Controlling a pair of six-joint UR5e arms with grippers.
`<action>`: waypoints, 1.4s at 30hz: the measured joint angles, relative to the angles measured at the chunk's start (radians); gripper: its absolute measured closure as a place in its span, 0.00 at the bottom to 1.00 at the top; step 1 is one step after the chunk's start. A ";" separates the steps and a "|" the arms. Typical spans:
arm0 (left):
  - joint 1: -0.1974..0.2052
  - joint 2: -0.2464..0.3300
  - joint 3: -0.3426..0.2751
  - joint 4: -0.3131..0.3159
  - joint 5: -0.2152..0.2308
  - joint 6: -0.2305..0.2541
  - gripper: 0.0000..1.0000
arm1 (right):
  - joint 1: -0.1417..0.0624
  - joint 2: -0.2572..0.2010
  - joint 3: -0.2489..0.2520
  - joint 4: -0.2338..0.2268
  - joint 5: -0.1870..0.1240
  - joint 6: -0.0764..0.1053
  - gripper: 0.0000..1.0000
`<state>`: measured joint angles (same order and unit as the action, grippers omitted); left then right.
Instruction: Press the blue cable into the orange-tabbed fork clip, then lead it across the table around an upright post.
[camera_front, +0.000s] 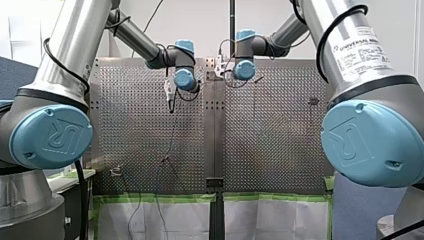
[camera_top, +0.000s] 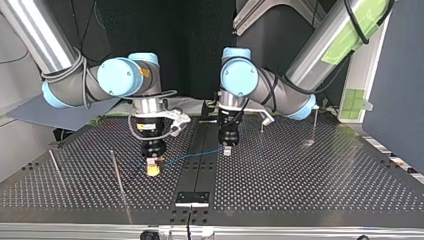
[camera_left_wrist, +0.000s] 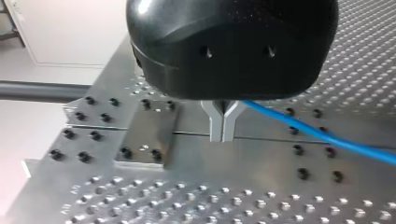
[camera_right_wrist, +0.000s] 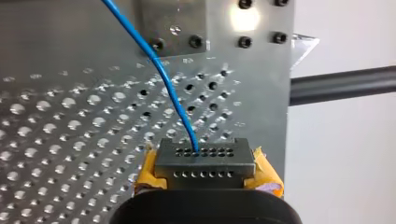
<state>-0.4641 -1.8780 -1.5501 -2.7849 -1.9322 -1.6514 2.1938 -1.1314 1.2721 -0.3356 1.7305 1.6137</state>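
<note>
You see the blue cable (camera_top: 192, 156) as a thin, smooth, bright blue line with no kinks. It is stretched low over the surface (camera_top: 300, 175) and crosses the central strip about midway between the two side edges. One end sits in the left jaws: in the left wrist view the metal fingers (camera_left_wrist: 217, 125) are pressed together on it, with their tips just above the surface. From there the cable leaves sideways and runs off over the bolt holes with a slight bend. The other end sits in the right jaws: in the right wrist view it curves down across the perforated surface and runs into their grey, hole-dotted tip between the yellow pads (camera_right_wrist: 148, 172). No gap shows there, so these jaws look closed, pinching the cable. In the top view the span between the two sets of jaws hangs nearly straight.
</note>
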 joint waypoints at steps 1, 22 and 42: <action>-0.001 0.000 0.007 -0.004 -0.001 0.000 1.00 | -0.001 -0.002 -0.002 0.002 0.000 0.001 1.00; -0.033 -0.001 0.201 -0.127 0.047 -0.004 1.00 | -0.072 -0.067 -0.027 0.077 -0.001 0.030 1.00; -0.081 -0.063 0.362 -0.214 0.083 -0.011 1.00 | -0.163 -0.085 -0.054 0.144 -0.004 0.047 1.00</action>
<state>-0.5455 -1.9408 -1.1876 -2.9989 -1.8496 -1.6621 2.0305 -1.2160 1.2184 -0.1912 1.7268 1.6608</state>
